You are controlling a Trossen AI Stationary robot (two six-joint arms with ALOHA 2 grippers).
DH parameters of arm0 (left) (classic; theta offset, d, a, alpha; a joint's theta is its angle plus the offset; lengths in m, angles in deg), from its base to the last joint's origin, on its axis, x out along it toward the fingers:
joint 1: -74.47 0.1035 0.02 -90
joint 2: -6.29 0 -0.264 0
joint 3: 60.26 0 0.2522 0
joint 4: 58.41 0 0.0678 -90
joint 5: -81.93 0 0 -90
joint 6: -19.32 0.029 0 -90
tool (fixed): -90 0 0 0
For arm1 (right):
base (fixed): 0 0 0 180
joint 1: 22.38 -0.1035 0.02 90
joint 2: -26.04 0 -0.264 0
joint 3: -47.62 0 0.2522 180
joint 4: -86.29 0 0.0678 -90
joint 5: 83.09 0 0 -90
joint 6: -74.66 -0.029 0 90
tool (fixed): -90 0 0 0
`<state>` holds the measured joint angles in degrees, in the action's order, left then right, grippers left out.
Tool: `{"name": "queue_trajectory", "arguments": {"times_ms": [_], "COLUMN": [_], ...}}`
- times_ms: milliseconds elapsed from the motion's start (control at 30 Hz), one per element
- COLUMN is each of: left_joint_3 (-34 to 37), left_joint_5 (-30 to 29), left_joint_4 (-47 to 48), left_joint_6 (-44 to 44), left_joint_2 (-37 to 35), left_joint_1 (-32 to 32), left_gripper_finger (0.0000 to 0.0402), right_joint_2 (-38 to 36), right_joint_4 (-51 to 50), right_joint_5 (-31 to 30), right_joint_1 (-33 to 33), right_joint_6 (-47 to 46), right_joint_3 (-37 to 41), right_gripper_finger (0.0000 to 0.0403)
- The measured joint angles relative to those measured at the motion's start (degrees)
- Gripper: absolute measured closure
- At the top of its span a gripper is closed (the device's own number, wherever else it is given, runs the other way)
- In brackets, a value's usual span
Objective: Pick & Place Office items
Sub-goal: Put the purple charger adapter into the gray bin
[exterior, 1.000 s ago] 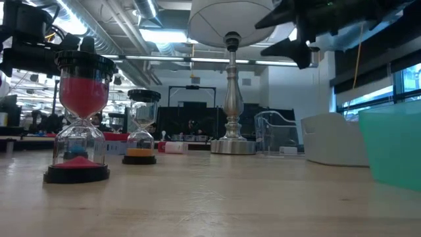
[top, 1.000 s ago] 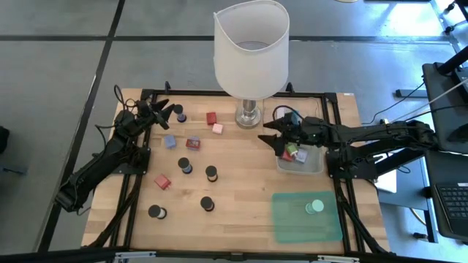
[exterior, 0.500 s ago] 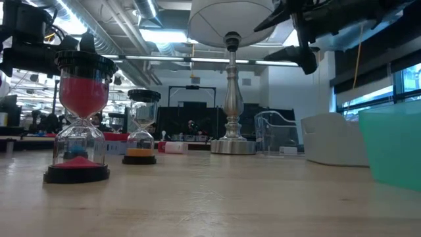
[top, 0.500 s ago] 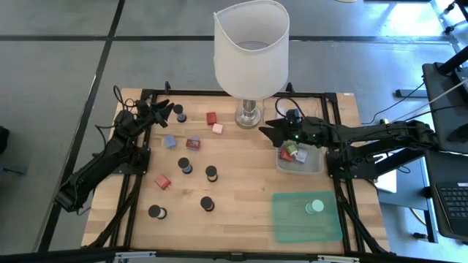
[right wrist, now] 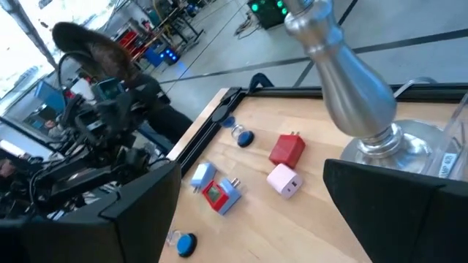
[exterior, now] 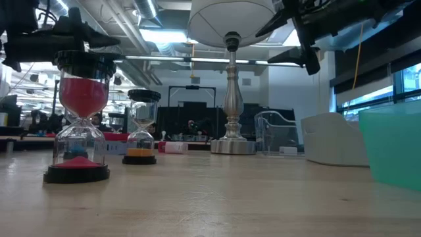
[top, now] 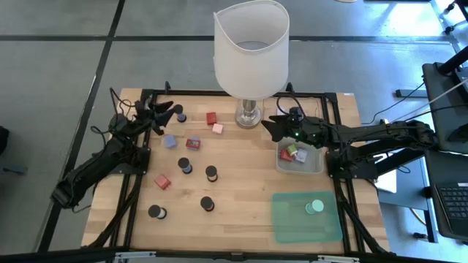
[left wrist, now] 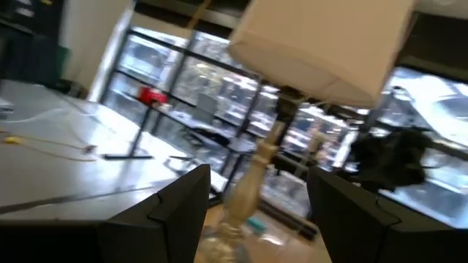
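Several black round short cylinders stand upright on the wooden table, one near my left gripper (top: 180, 117) and others mid-table (top: 211, 172); in the low view they are black-capped sand timers (exterior: 76, 118). Small blocks lie flat: red (top: 211, 117), pink (top: 217, 128), blue (top: 170, 142), another red (top: 161, 181). A mint-green disc (top: 314, 207) lies on the green mat. Further blocks lie in the grey tray (top: 313, 167). My left gripper (top: 162, 111) hangs open over the far left corner. My right gripper (top: 269, 126) is open, raised beside the lamp base, left of the tray.
The large white-shaded lamp (top: 251, 51) stands at the far middle; its metal base (right wrist: 351, 80) stands off to one side ahead of my right gripper. The green mat (top: 292, 223) lies at the near right. A black frame runs round the table edges. Bare wood shows along the near middle.
My right gripper has moved from above the grey tray toward the far edge and the lamp base, staying open and raised. My left gripper has risen a little over the far left corner. No item on the table has moved.
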<state>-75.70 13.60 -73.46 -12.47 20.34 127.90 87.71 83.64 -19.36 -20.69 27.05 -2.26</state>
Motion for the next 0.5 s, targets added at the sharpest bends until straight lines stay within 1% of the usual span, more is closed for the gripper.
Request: {"name": "queue_trajectory", "arguments": {"times_ms": [133, 267, 367, 500], "left_joint_3": [-2.57, -8.02, -12.93, -19.55], "left_joint_5": [1.34, 2.73, 1.85, -2.69], "left_joint_4": [0.22, 1.29, 8.21, 23.79], "left_joint_6": [-1.25, 4.21, 9.06, 12.88], "left_joint_2": [0.22, 2.37, 5.28, 10.71], "left_joint_1": [-4.76, -10.49, -14.19, -18.21], "left_gripper_finger": [0.0176, 0.0176, 0.0176, 0.0176], "right_joint_2": [0.0, 0.0, 0.0, 0.0], "right_joint_4": [0.0, 0.0, 0.01, -0.01], "right_joint_5": [-1.11, -3.29, -4.4, -4.4], "right_joint_1": [-0.02, 0.02, 0.02, 0.09], "right_joint_6": [0.02, 0.03, 0.04, 0.04], "right_joint_3": [0.0, 0.0, 0.0, 0.0], "right_gripper_finger": [0.0064, 0.0064, 0.0064, 0.0064]}}
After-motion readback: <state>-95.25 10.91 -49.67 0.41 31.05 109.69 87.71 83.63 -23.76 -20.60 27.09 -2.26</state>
